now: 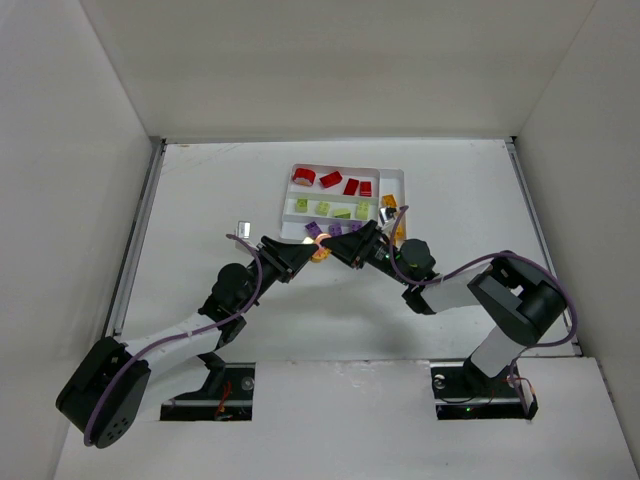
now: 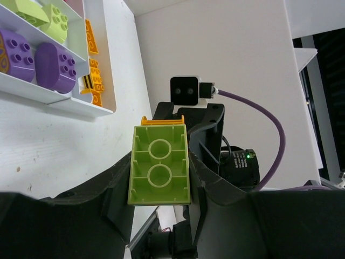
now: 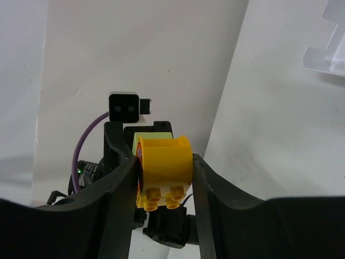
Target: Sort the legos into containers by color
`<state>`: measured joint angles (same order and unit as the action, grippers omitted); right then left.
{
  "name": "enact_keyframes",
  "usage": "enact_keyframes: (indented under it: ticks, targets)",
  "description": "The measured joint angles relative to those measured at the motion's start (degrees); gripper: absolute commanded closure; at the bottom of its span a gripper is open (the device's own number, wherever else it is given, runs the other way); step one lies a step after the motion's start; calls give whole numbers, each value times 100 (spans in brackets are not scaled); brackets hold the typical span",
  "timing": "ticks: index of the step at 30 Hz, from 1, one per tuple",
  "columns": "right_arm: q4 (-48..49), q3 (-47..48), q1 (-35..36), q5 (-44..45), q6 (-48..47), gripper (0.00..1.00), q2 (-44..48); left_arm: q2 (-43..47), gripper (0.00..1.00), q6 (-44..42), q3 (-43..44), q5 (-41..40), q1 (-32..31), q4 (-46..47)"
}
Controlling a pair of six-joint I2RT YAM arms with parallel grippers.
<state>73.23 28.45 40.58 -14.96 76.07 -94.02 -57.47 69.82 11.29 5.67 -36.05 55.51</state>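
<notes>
My two grippers meet nose to nose just in front of the white tray (image 1: 340, 168). My left gripper (image 1: 306, 243) is shut on a lime-yellow brick (image 2: 159, 164), seen hollow side up in the left wrist view. My right gripper (image 1: 337, 248) is shut on an orange-yellow brick (image 3: 163, 167). The two bricks touch end to end; the lime one (image 3: 153, 129) shows behind the yellow one. The tray holds red bricks (image 1: 330, 181), lime bricks (image 1: 323, 208) and purple bricks (image 2: 54, 66) in its long slots, and orange-yellow pieces (image 2: 92, 75) in the crosswise slot.
The small grey block (image 1: 241, 230) left of the tray is the camera on my left gripper. White walls close in the table on three sides. A corner of the tray (image 3: 329, 54) shows at the top right of the right wrist view.
</notes>
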Motion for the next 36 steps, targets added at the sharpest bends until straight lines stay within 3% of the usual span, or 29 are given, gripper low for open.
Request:
enact_keyframes:
  ticks: [3, 7, 17, 32, 36]
  targets:
    - [46, 0, 0, 2, 13, 57, 0, 0, 57, -7, 0, 2, 0, 26]
    - [44, -13, -48, 0, 7, 57, 13, 26, 53, -11, 0, 7, 7, 44]
    - [94, -271, -304, -48, 4, 57, 144, 85, 52, -50, 0, 26, 131, -68]
    - [105, -319, -321, -52, 70, 57, 144, 92, 79, -184, 22, -28, 129, -223]
    - [179, -417, -337, -76, 114, 57, 144, 188, 82, -197, 22, 26, 203, -323]
